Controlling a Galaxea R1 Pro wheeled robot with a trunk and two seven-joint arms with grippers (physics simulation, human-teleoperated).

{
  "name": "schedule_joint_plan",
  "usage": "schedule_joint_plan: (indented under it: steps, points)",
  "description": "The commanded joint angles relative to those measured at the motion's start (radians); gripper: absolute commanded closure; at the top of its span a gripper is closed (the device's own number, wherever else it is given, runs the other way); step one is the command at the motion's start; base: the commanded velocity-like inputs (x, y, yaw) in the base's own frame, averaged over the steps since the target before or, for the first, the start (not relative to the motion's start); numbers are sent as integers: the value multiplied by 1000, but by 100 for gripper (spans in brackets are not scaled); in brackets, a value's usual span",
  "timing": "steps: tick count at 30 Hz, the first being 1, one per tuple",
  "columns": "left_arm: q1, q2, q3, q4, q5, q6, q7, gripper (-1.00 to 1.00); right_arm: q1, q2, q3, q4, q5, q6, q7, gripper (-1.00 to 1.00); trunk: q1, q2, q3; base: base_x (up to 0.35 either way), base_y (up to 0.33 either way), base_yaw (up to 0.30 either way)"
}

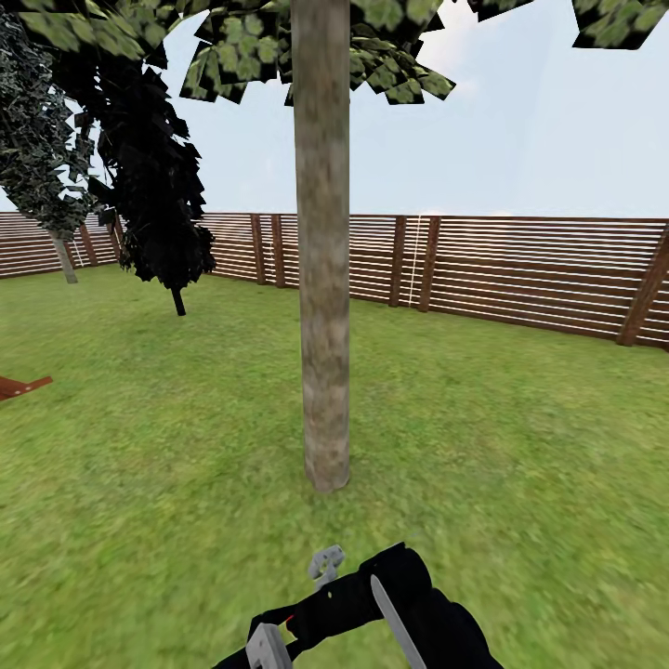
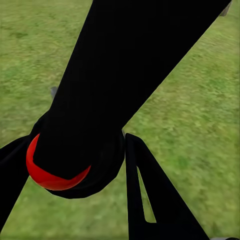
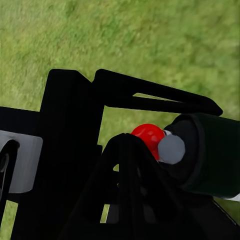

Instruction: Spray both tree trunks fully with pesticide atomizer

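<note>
The right gripper (image 3: 165,122) clamps the pesticide atomizer (image 3: 207,155) between its jaws, beyond them the tree trunk (image 1: 322,242) on grass (image 1: 520,437). Left gripper's (image 2: 75,165) jaw state: cannot tell. Fence (image 1: 539,269) behind.

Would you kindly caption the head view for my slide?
Tree trunk rising from fenced lawn, black robot arm low in the foreground.

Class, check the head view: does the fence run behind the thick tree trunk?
Yes: the brown slatted fence runs behind the tree trunk.
</note>
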Motion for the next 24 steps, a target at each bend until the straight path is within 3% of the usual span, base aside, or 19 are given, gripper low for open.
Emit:
schedule_joint_plan:
  steps: [1,24]
  points:
    - [-1,1,-3,0,11,-1,-3,100,-1,0,0,0,-10,7,-6,100,1,-2,-2,0,0,0]
    - [0,1,-3,-14,12,-1,-3,100,-1,2,1,3,-10,7,-6,100,1,-2,-2,0,0,0]
